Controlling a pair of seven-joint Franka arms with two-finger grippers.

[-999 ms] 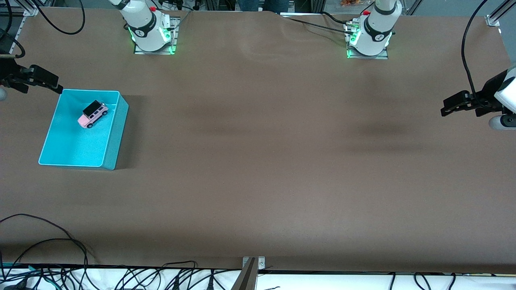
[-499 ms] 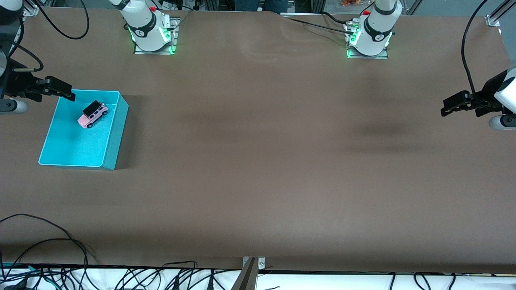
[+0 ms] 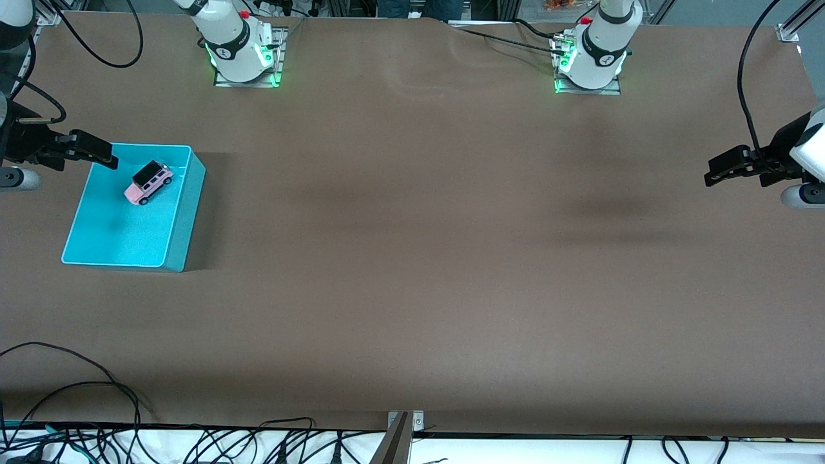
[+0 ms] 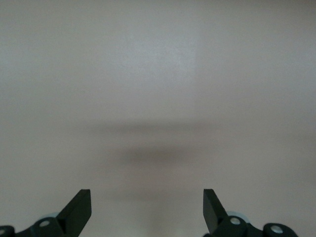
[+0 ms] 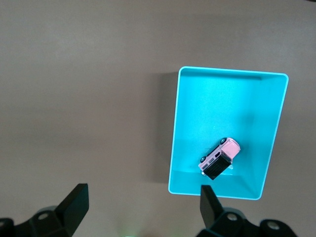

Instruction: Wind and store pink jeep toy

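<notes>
We are seeing the tiny pink jeep toy (image 3: 148, 183) resting inside the turquoise plastic bin (image 3: 184, 212); the right gripper (image 3: 97, 151) and the waiting left gripper (image 3: 718, 171) are standing apart, empty; reaching in again is risking tipping it out

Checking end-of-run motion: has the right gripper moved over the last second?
Yes. The right gripper has shifted toward the turquoise bin; its tip now overlaps the bin's corner instead of stopping short of it. The pink jeep toy lies in the bin.
</notes>
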